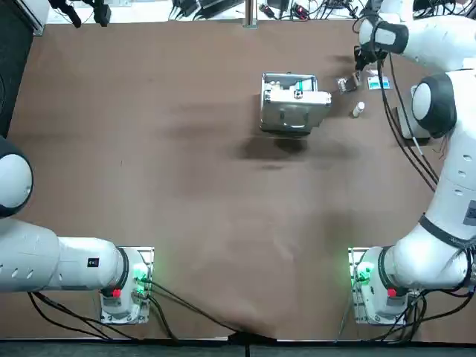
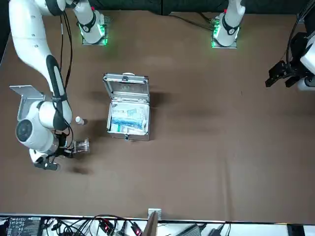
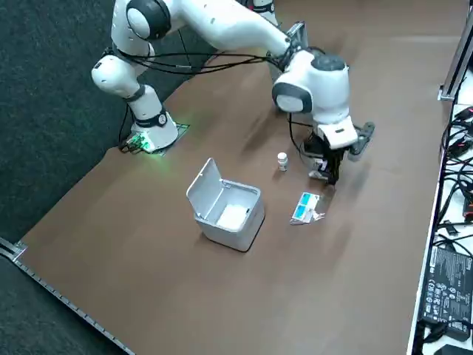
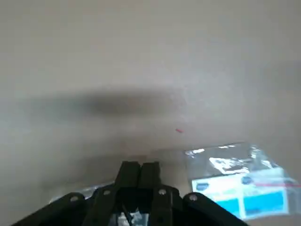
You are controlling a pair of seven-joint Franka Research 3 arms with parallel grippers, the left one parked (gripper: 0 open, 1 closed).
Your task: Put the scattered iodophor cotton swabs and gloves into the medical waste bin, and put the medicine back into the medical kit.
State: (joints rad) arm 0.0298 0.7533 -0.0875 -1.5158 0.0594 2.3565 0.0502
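My right gripper point(image 1: 359, 68) hangs just above the table at the far right, past the kit. Its fingers point(image 4: 138, 173) are pressed together, shut on a clear plastic packet point(image 2: 81, 146) that sticks out toward the kit. A blue-and-white swab packet point(image 3: 304, 207) lies flat on the table beside the gripper point(image 3: 326, 170). A small white medicine bottle point(image 1: 358, 109) stands between the gripper and the kit. The silver medical kit point(image 1: 294, 103) sits open in the far middle, with packets inside and its lid point(image 3: 205, 185) raised.
The brown table point(image 1: 186, 186) stretches wide to the left of the kit. Cables and a metal post point(image 1: 250, 13) line the far edge. The right arm's own links and cables point(image 1: 405, 141) run along the right side.
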